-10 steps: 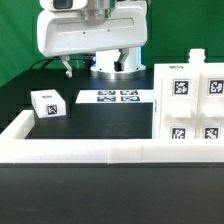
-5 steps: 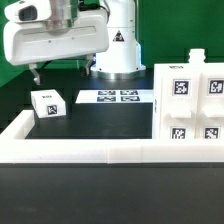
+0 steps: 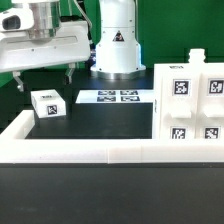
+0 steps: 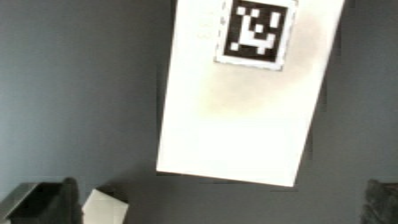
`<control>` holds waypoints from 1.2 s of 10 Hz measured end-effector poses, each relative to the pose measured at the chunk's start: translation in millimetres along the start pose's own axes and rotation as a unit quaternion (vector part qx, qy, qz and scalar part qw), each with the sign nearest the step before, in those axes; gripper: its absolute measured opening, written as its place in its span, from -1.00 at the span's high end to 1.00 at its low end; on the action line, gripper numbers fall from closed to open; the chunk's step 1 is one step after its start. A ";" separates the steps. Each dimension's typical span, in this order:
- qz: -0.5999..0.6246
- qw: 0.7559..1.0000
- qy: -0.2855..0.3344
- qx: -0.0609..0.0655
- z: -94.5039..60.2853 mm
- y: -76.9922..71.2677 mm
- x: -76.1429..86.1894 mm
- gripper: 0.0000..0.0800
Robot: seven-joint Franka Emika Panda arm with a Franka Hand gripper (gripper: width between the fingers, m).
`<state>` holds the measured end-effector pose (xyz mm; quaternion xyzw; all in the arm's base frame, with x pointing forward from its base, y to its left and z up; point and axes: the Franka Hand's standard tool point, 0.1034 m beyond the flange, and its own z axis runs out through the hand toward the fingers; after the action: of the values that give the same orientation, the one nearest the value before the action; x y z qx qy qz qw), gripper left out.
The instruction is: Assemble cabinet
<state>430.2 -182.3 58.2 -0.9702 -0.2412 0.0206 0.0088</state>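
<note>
The cabinet's large white open box body (image 3: 190, 105) stands at the exterior view's right, with tags on its faces. A smaller white block (image 3: 47, 103) with a tag on top lies at the left on the black table. My gripper (image 3: 48, 78) hangs above this block, open and empty, close to it. In the wrist view the white block (image 4: 240, 110) shows as a long white face with one tag at its far end, ahead of my gripper (image 4: 210, 205). The dark fingertips (image 4: 36, 205) sit far apart at the frame's edges.
The marker board (image 3: 110, 97) lies flat in the middle at the back. A long low white border rail (image 3: 90, 150) runs along the front and up the left side. The robot base (image 3: 117, 45) stands behind. A small white corner (image 4: 107, 208) shows beside one finger.
The gripper has swung from the middle back toward the exterior view's left, now over the small block. Nothing on the table has moved.
</note>
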 end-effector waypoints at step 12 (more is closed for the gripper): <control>0.048 0.999 -0.019 0.011 50.5 -19.1 -48.3 -0.66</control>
<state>376.3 -187.7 9.9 -0.9799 -0.1945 0.0424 0.0140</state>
